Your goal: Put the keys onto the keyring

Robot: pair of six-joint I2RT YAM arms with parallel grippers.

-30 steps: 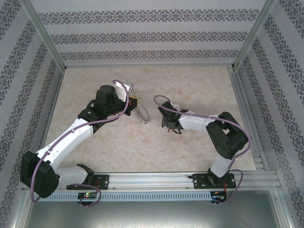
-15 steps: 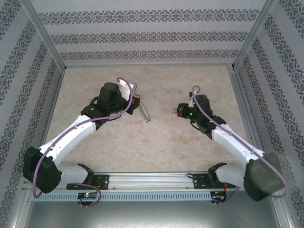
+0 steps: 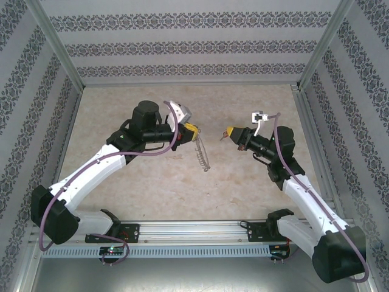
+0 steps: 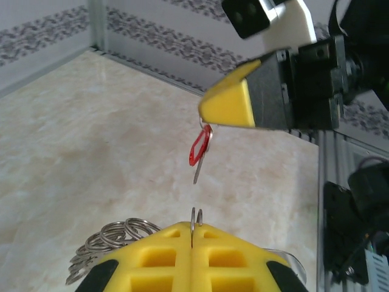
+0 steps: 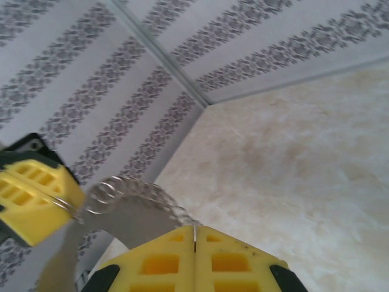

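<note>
Since both yellow tips are pinched together, I'll start there. The left end effector (image 4: 192,235) is clenched on the keyring (image 3: 202,156), with two thin bits of its wire poking up right at the seam between the fingers. In the left wrist view the bunch of small silvery rings spills off to the left side of the fingers. From the top camera the loop hangs down and away from the tip, above the desk (image 3: 152,182).

The right end effector (image 3: 230,131) is clamped on the key (image 4: 200,146). It's got the top of the red head, and the short silver blade dangles down, a bit tilted. The blade tip sits a short way to the right of the keyring wire, not touching as far as I can see.

The two tips face each other near the middle of the desk with a small gap between them. Both arms reach inward from their bases at the near edge, left one stretched long, right one bent up at the elbow. The beige marbled desk has patterned walls (image 3: 194,45) all around.
</note>
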